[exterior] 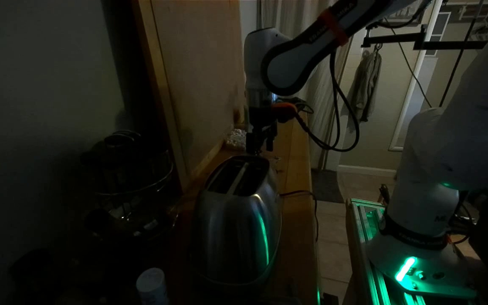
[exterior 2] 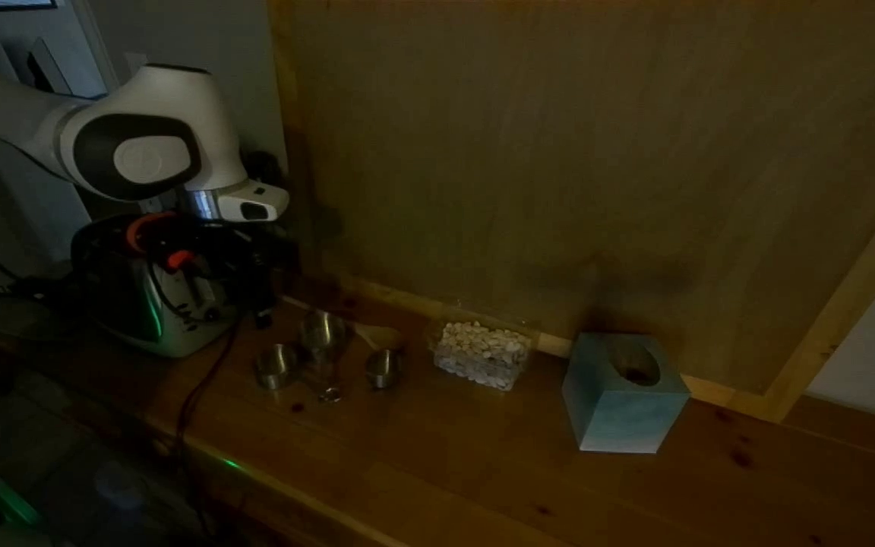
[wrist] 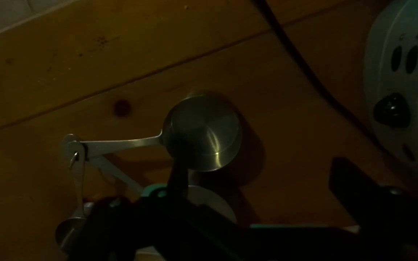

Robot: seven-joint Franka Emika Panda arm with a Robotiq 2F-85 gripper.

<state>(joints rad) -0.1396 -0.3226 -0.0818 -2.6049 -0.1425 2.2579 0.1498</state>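
My gripper (wrist: 259,166) is open, with nothing seen between its dark fingers. It points down above the wooden counter, beside the metal toaster (exterior: 237,228). The toaster's control end also shows in the wrist view (wrist: 412,98). A metal measuring cup (wrist: 205,132) lies below the left finger, which overlaps its edge in the wrist view; contact cannot be told. A second cup (wrist: 214,203) is partly hidden behind the gripper. A smaller cup (wrist: 69,232) is at lower left, joined by handles at a ring. The cups (exterior 2: 276,366) also show in an exterior view, near a wooden spoon (exterior 2: 380,336).
A clear box of pale pieces (exterior 2: 483,353) and a blue tissue box (exterior 2: 626,406) stand by the wooden back panel (exterior 2: 559,167). The toaster's black cord (exterior 2: 198,395) runs over the counter's edge. A white-topped container (exterior: 151,286) stands near the toaster. The scene is dark.
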